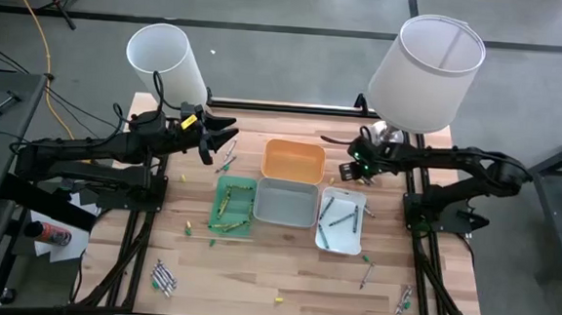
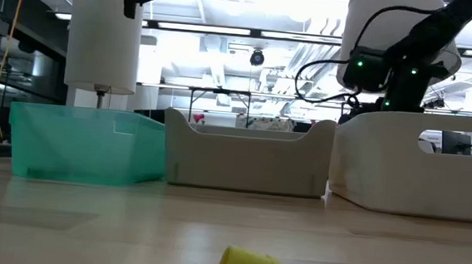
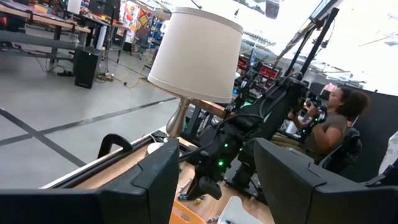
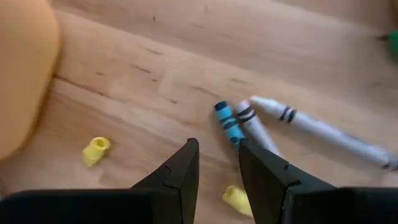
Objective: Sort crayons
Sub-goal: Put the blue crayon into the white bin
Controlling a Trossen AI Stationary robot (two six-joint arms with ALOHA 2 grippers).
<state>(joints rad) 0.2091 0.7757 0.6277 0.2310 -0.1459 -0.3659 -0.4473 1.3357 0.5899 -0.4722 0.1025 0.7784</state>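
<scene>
My right gripper (image 4: 217, 158) points steeply down just above the wood, between the orange tray (image 1: 293, 161) and the white tray (image 1: 356, 242). It is open, with bare wood in its gap. Just ahead of its fingertips a blue crayon (image 4: 227, 123) and two white crayons (image 4: 255, 124) (image 4: 323, 132) lie flat on the table. Two yellow bits (image 4: 96, 151) (image 4: 236, 199) lie nearby. Green crayons (image 1: 229, 208) lie in the green tray (image 1: 247, 229) and grey ones (image 1: 339, 218) in the white tray. My left gripper (image 1: 214, 136) waits raised at the far left, open and empty.
A grey tray (image 1: 286, 202) sits between the green and white ones. Loose crayons lie near the front left (image 1: 163, 275), front right (image 1: 404, 300) and near the left gripper (image 1: 227, 159). Two lamps (image 1: 165, 58) (image 1: 425, 69) stand at the far corners. A person (image 3: 329, 124) sits beyond the table.
</scene>
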